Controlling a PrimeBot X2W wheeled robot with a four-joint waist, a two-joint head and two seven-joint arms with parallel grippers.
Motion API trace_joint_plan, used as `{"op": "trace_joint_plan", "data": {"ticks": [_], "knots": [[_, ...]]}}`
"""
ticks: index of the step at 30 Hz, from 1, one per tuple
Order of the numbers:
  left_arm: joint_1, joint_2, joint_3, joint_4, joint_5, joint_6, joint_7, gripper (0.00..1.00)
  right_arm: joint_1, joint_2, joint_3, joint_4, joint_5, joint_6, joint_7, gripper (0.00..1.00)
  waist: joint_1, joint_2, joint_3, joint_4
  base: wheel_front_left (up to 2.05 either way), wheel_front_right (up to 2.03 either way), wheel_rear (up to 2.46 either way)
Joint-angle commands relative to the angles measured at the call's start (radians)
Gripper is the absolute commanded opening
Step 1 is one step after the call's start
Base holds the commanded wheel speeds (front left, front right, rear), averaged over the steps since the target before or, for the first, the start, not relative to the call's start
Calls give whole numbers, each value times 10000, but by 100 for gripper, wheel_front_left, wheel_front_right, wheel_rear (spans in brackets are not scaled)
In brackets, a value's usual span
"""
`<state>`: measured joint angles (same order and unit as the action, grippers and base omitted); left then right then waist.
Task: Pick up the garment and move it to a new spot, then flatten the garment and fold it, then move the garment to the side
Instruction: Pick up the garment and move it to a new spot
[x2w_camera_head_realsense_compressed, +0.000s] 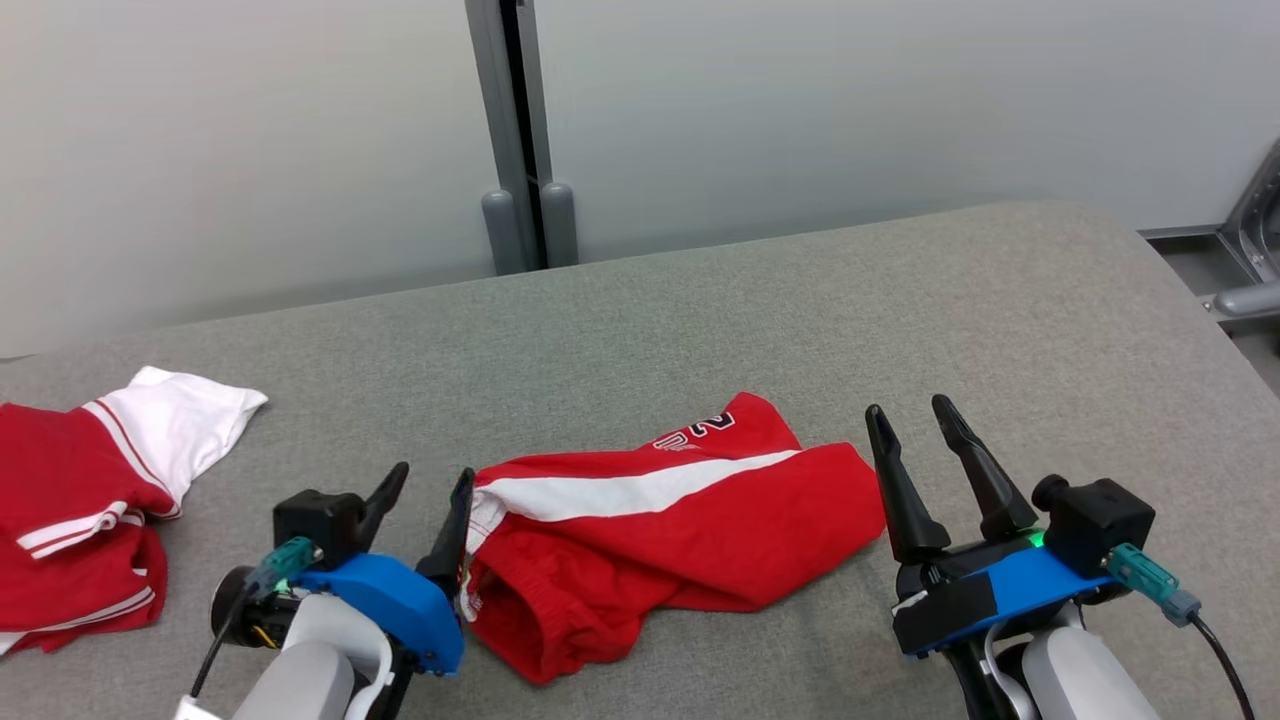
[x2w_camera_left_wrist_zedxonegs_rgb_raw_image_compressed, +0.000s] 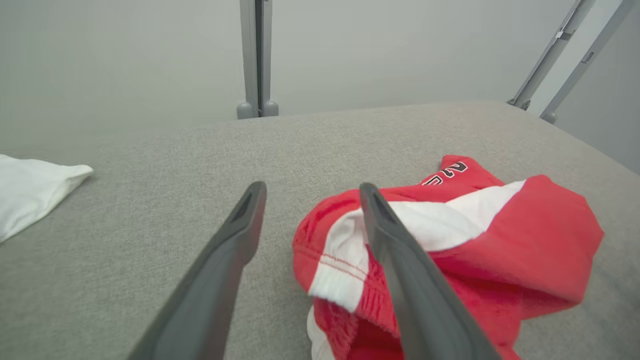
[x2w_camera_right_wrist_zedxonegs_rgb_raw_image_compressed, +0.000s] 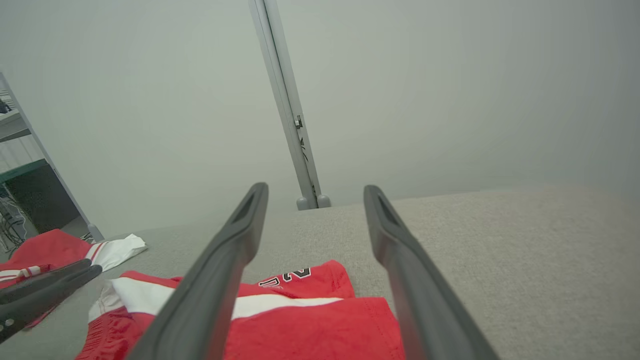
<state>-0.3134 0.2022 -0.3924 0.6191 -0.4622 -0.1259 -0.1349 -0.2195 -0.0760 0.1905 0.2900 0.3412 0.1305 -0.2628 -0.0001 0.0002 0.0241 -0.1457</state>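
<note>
far left of the counter (x2w_camera_head_realsense_compressed: 700, 320): a red-and-white pile (x2w_camera_head_realsense_compressed: 70, 520) of other clothes, well apart from the job. my left end effector (x2w_camera_head_realsense_compressed: 432, 478) is open, nothing between the fingers. its inner finger sits right at the waistband end of the red shorts (x2w_camera_head_realsense_compressed: 680, 530), can't tell if it touches. shorts lie crumpled mid-counter near my edge, white stripe up, printed leg end toward the back. right end effector (x2w_camera_head_realsense_compressed: 910, 410) open too, empty, just beside the shorts' right edge, fingers pointing toward the wall.
</note>
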Motion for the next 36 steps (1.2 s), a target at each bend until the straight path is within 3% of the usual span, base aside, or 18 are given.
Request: {"op": "trace_joint_plan", "data": {"ticks": [1, 5, 11, 19, 22, 27, 36], "knots": [[-173, 92, 86, -46, -94, -64, -135, 100, 68, -77, 0, 25, -21, 5, -27, 100, 1, -2, -45, 50, 0, 0, 0], [-204, 458, 600, -585, -435, 146, -618, 100, 66, -162, -99, -3, 36, 5, -26, 100, 1, -2, -206, 262, 0, 0, 0], [594, 755, 1545, -2175, -381, 1248, -1154, 100, 208, -287, -358, -124, 82, 5, -27, 100, 1, -2, -384, 458, 0, 0, 0], [2259, 421, 2352, -4184, 250, 2025, -1305, 100, 483, -449, -401, -176, 75, 5, -26, 100, 1, -2, -435, 477, 0, 0, 0], [2867, 102, 2683, -4436, 659, 2022, -1311, 100, 640, -392, -480, -131, 179, 5, -26, 100, 1, -2, -406, 522, 0, 0, 0], [3068, -437, 3075, -4214, 943, 1601, -1314, 100, 580, -380, -416, -2, 219, 5, -26, 100, 1, -2, -344, 543, 0, 0, 0], [2856, -826, 3614, -4028, 1537, 1070, -1316, 100, 354, -474, -398, -63, 184, 5, -27, 100, 1, -2, -305, 616, 0, 0, 0]]}}
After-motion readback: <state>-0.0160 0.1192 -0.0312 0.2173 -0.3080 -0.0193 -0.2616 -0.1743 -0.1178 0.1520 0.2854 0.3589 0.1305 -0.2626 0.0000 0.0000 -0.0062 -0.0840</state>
